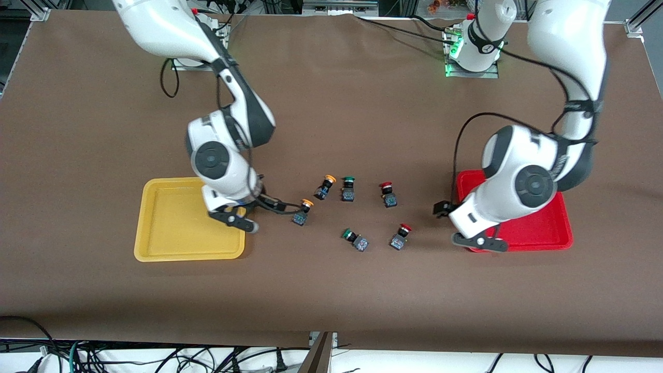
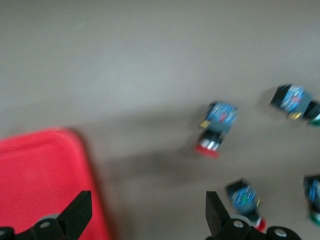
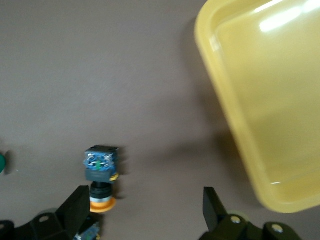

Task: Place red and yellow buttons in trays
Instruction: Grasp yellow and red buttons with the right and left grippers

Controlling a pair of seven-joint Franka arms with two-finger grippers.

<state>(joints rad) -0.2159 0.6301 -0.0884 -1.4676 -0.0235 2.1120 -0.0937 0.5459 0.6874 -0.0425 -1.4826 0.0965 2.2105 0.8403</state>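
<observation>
Two yellow-capped buttons and two red-capped buttons lie on the table between the yellow tray and the red tray. Both trays are empty. My right gripper is open and empty, well above the table between the yellow tray's corner and the nearer yellow button. Its midpoint shows in the right wrist view. My left gripper is open and empty over the red tray's edge. Its midpoint shows in the left wrist view, with both red buttons beside it.
Two green-capped buttons lie among the others in the middle of the table. They also show in the left wrist view. Brown table surface stretches toward the front camera.
</observation>
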